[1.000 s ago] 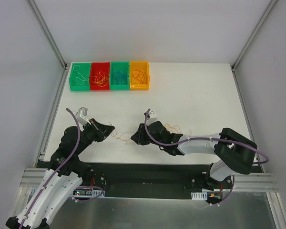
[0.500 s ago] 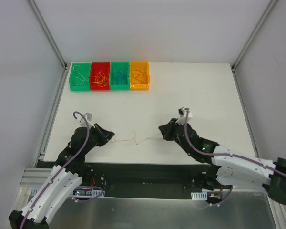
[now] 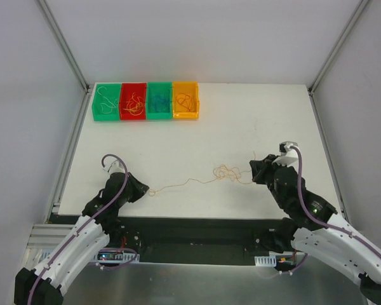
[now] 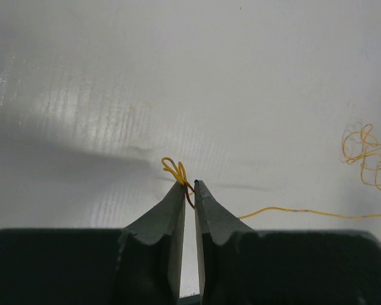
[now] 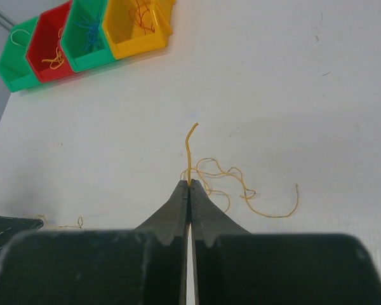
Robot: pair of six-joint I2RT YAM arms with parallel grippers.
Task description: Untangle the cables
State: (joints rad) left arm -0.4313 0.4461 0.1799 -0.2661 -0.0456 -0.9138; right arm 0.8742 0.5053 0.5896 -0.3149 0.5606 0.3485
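Plainly, yellow cables [image 3: 197, 181] between left hand [image 3: 141, 189] and right hand [image 3: 256, 173], 4 bins [image 3: 145, 115] beyond.

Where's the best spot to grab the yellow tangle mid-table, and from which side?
Pinch the tangle at its far edge, straight down from above. It lies flat on the table in small open loops; a strand leaves its left toward the left tool, and the right tool sits at its right end.
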